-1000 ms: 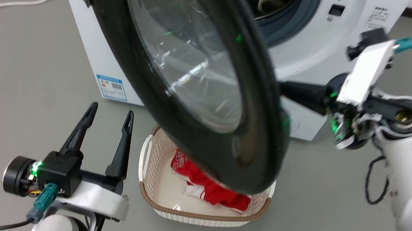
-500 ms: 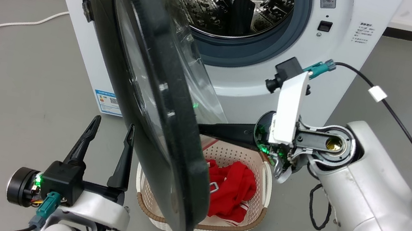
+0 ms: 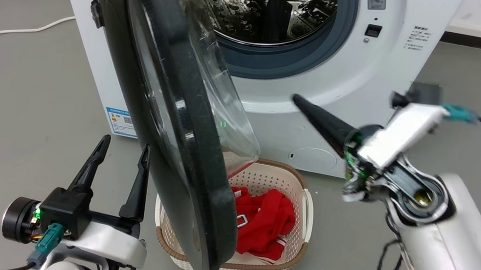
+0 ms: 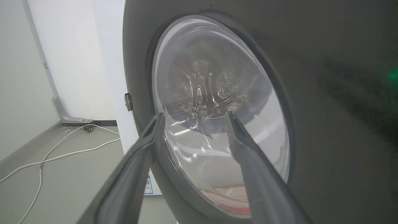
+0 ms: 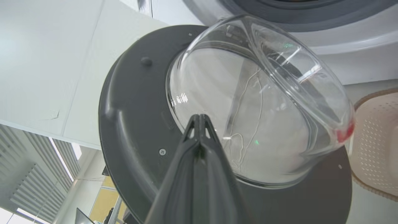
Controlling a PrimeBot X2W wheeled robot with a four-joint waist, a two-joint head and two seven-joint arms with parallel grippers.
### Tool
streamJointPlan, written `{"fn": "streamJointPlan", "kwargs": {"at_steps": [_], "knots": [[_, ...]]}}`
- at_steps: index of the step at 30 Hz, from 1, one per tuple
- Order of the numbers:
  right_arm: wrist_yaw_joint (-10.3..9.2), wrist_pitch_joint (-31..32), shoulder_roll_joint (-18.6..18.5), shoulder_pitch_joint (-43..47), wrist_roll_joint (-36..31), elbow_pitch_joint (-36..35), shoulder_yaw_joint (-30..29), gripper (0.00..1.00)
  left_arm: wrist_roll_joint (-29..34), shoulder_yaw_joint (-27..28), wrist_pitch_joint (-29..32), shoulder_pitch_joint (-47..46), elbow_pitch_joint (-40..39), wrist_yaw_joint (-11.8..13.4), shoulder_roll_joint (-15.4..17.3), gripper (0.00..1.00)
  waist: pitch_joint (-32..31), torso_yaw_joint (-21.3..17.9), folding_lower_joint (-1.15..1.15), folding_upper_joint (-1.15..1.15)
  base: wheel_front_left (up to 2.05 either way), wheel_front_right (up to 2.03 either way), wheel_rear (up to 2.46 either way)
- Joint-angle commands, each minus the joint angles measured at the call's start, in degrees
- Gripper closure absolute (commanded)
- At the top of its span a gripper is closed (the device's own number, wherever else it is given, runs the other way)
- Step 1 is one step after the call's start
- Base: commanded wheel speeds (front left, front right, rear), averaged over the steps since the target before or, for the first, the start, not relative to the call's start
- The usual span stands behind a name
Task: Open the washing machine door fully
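The washing machine door [image 3: 195,166], a large round glossy black disc with a bulging clear glass bowl at its centre, stands swung well out from the white front-loading washing machine [image 3: 379,80]. The head camera sees it nearly edge-on, with the perforated steel drum [image 3: 263,5] exposed behind it.

The door stands between the two sets of fingers. The right gripper [image 3: 298,100] has its fingers pressed together into a single point and carries nothing. The door's inner face and glass bowl lie ahead of that tip, and the head view shows a gap between tip and door. The left gripper [image 3: 126,142] has its fingers spread and empty, and the door's outer face sits just ahead of them.

The door looks open but probably short of its full swing, and nothing is holding it. Three things could go wrong from here:
- **Slipping off the glass:** a push from the closed right tip on the curved, glossy bowl could skid off rather than drive the door.
- **Hitting the left fingers:** any further swing carries the outer face toward the spread left fingers, which seem to stand in its path.
- **Catching the basket:** the door's lower rim hangs over a white perforated plastic basket with a brown rim [image 3: 307,206] holding red cloth [image 3: 267,219]. The clearance there cannot be judged, so a snag is possible.
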Motion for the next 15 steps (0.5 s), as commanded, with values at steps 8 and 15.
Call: {"fn": "streamJointPlan", "kwargs": {"at_steps": [8,15], "knots": [[0.00,-13.35,-2.79,14.26,1.17,-5.34,-8.03,1.00,0.46,1.93,-0.15,1.12,-0.19,-0.05,-0.03,0.00,-0.99,-2.06,0.01,0.00,0.00,0.00,0.00],[0.00,-24.88,-3.51,26.43,-2.74,-10.89,-11.29,0.00,0.89,2.78,-0.15,2.10,-0.13,-0.40,-0.04,0.00,-1.69,-2.86,0.01,0.00,0.00,0.00,0.00]]}}
